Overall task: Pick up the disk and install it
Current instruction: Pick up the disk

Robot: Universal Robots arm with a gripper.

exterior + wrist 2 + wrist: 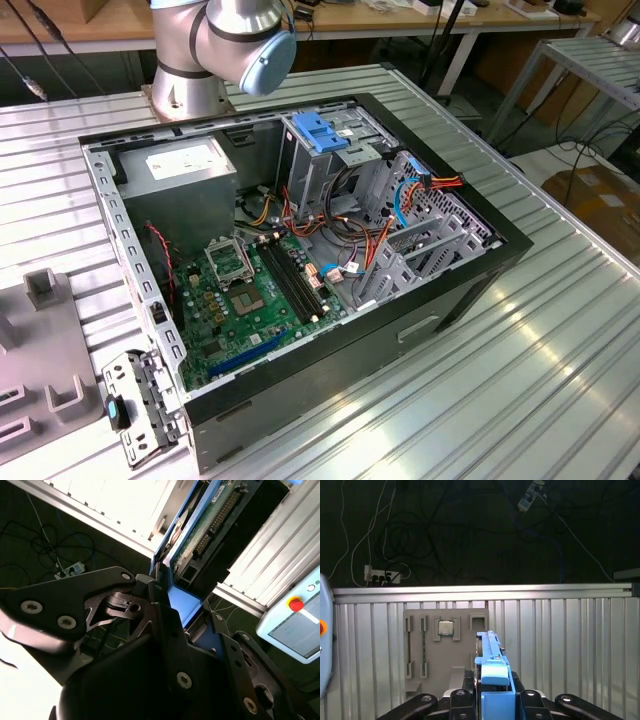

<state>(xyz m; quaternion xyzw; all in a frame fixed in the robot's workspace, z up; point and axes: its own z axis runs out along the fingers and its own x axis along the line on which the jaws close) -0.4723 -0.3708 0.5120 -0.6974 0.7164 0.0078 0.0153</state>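
First wrist view gives you the disk (492, 672) edge-on, its blue side rail facing the camera. The hand (492, 700) is closed on it, a black finger pressed to each flank. The disk looks lifted clear of the slatted table (560, 645), with the grey fixture tray (445, 655) beyond it. In the second wrist view the same disk (212, 517) shows you its green circuit board and connector row, and the blue rail runs down into the hand (172, 612). In the exterior view the open computer case (450, 290) sits mid-frame on the table (560, 380), and its blue-topped drive bay (320, 135) is at upper centre. Treat the disk as dense, rigid and sensitive to knocks. Its metal is likely slick, the plastic rails may give a little, and the bare board should take no pressure. Your safest hold is on the metal body and rails, squarely, with firm rather than crushing force.
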